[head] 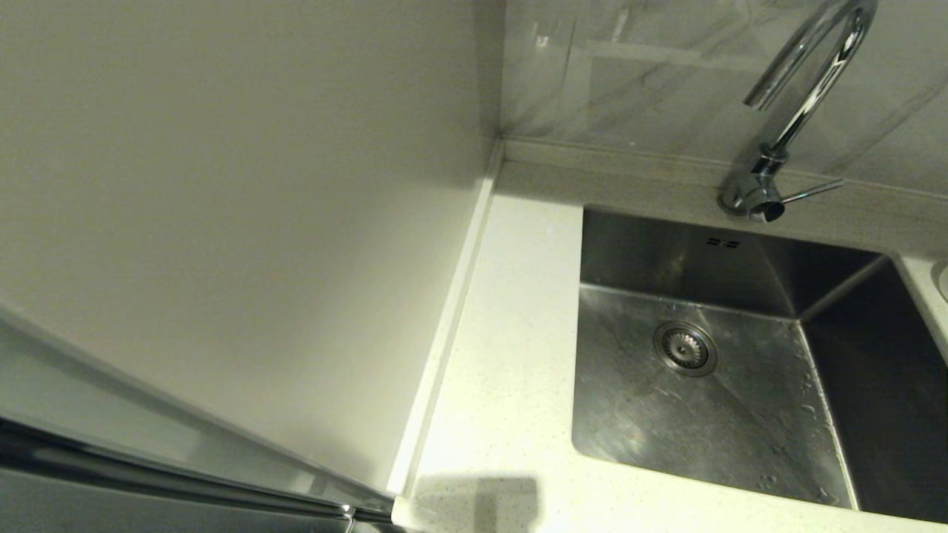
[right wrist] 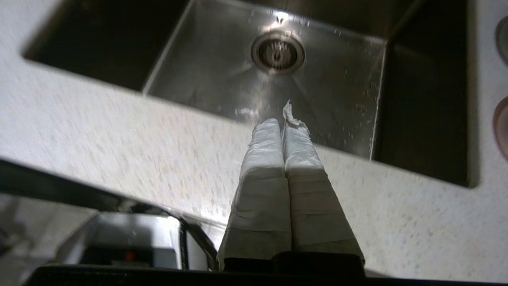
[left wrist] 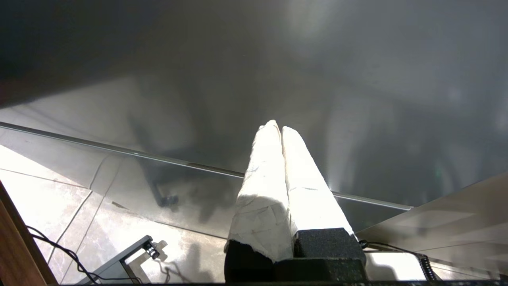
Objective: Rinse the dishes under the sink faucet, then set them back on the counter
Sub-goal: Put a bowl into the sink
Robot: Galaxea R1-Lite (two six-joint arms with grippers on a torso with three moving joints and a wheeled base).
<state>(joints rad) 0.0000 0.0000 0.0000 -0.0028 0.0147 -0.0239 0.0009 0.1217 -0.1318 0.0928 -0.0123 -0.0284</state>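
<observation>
The steel sink [head: 711,422] is empty, with its drain strainer [head: 685,348] and two overflow slots in the back wall. The chrome faucet [head: 796,111] rises behind it, its thin lever [head: 811,192] pointing right. Neither gripper shows in the head view. My right gripper [right wrist: 281,123] is shut on nothing and hovers over the counter [right wrist: 99,131] at the sink's [right wrist: 222,71] front edge. On the counter right of the sink lie a pale bowl's rim [right wrist: 503,37] and a pink bowl's rim [right wrist: 501,129], both cut by the frame. The third bowl is out of view. My left gripper [left wrist: 279,127] is shut, down low.
A plain cream wall panel [head: 222,185] bounds the counter [head: 511,333] on the left, with a raised edge along it. A glossy dark cabinet front [left wrist: 357,79] faces the left gripper, above floor tiles [left wrist: 47,190] and cables. A pale sliver of a dish [head: 943,280] shows at the right edge.
</observation>
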